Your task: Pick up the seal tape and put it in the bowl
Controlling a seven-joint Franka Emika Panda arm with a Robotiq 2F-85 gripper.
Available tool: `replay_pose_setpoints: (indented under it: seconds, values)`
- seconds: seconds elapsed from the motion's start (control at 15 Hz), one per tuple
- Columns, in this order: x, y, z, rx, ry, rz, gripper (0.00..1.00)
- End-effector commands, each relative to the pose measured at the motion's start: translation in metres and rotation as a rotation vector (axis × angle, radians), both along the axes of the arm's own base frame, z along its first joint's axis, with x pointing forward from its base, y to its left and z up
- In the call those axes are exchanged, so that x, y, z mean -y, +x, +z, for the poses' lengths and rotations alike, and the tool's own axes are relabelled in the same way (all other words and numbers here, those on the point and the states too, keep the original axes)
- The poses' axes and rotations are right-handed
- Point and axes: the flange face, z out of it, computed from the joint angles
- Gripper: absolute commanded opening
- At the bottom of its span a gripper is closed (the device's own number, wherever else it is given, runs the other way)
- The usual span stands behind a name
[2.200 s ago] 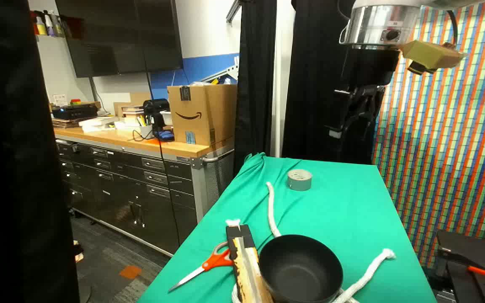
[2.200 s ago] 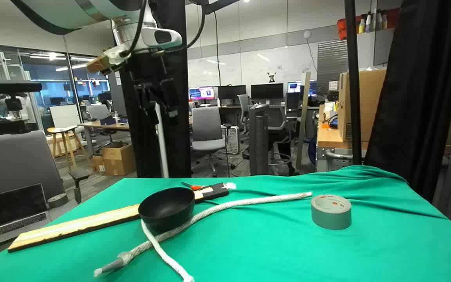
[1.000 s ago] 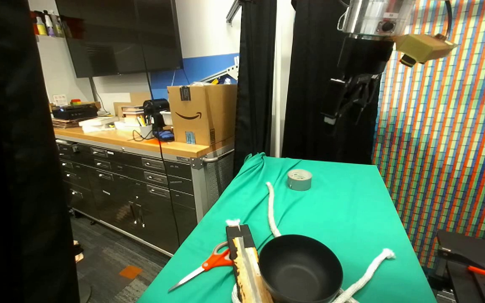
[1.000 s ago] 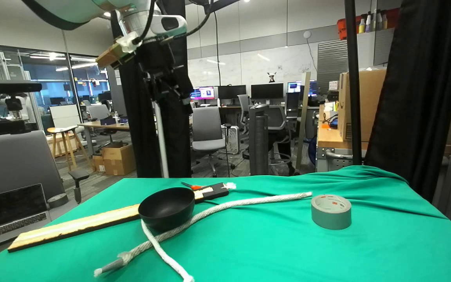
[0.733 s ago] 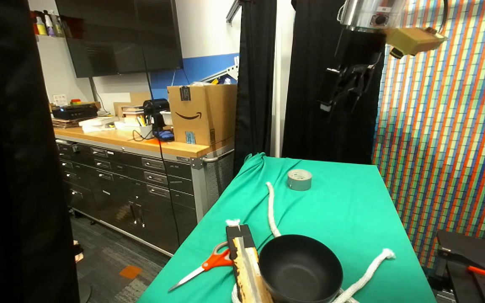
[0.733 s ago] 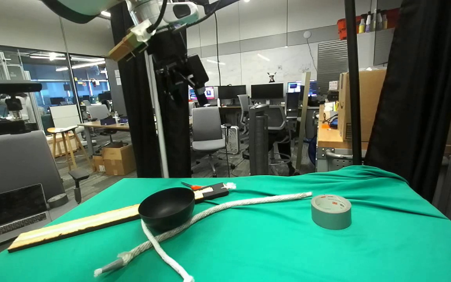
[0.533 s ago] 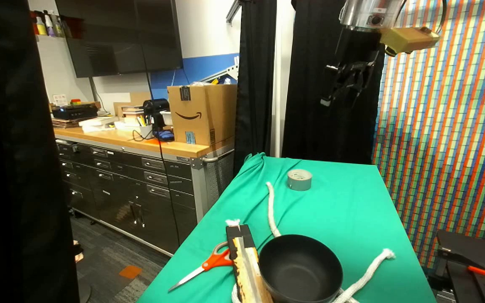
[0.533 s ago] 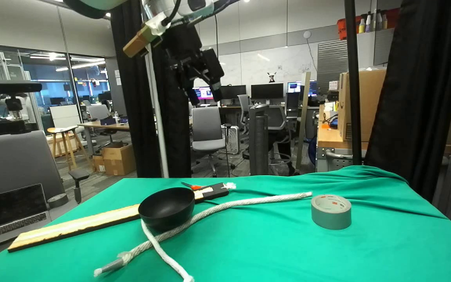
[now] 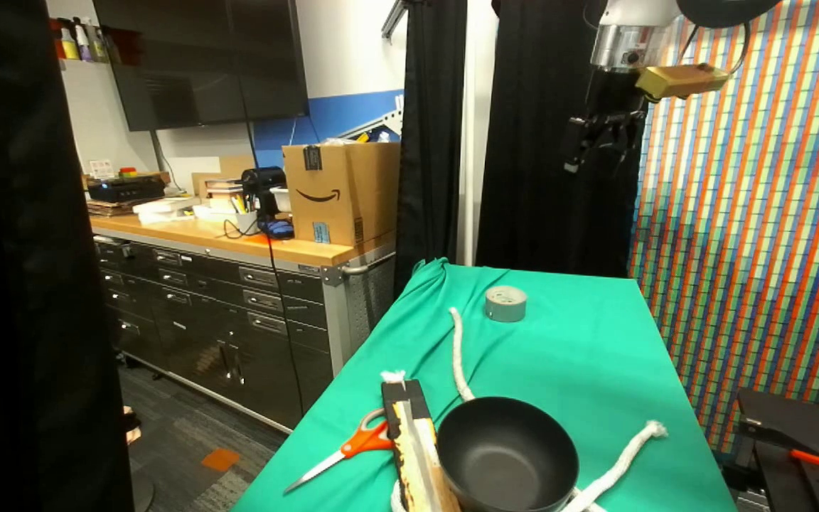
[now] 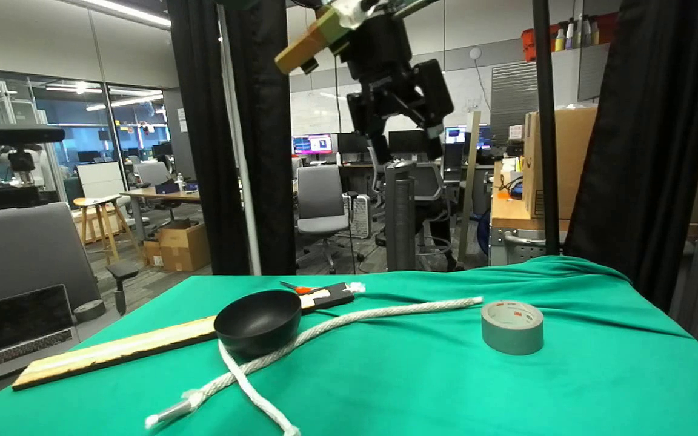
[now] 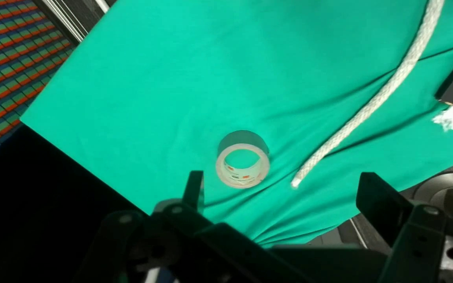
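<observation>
The seal tape, a squat grey roll, sits flat on the green cloth in both exterior views [image 9: 505,313] [image 10: 512,338]. It also shows in the wrist view [image 11: 243,138], above and to the right of the left fingertip. The black bowl stands at the opposite part of the table in both exterior views [image 9: 507,462] [image 10: 258,330]; it is out of the wrist view. My gripper is high above the table, tilted, in both exterior views [image 9: 596,165] [image 10: 408,145]. In the wrist view my gripper [image 11: 283,175] has its fingers wide apart with nothing between them.
White rope [image 10: 385,312] lies between bowl and tape and passes by the bowl. A wooden strip [image 10: 137,342] lies beside the bowl. Orange-handled scissors [image 9: 368,439] lie by the strip. The green cloth [image 9: 566,341] is wrinkled near the tape. Black curtains [image 9: 552,178] hang behind.
My gripper has moved across from the bowl's side toward the tape's side, staying high, and its tilt has changed. Its fingers stay apart. The tape and the bowl have not moved.
</observation>
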Motion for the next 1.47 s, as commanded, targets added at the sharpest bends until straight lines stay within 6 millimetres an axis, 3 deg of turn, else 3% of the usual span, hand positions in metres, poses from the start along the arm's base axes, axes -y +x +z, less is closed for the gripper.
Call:
replay_pose_setpoints:
  seconds: [0.0,0.27,0.67,1.4]
  values:
    - [0.051,0.004,-0.004,-0.029,0.031,-0.047,1.0]
    - [0.085,0.013,-0.015,-0.122,0.059,-0.094,1.0]
    - [0.098,0.041,-0.033,-0.209,0.085,-0.143,1.0]
    - [0.133,0.09,-0.106,-0.07,0.29,-0.279,1.0]
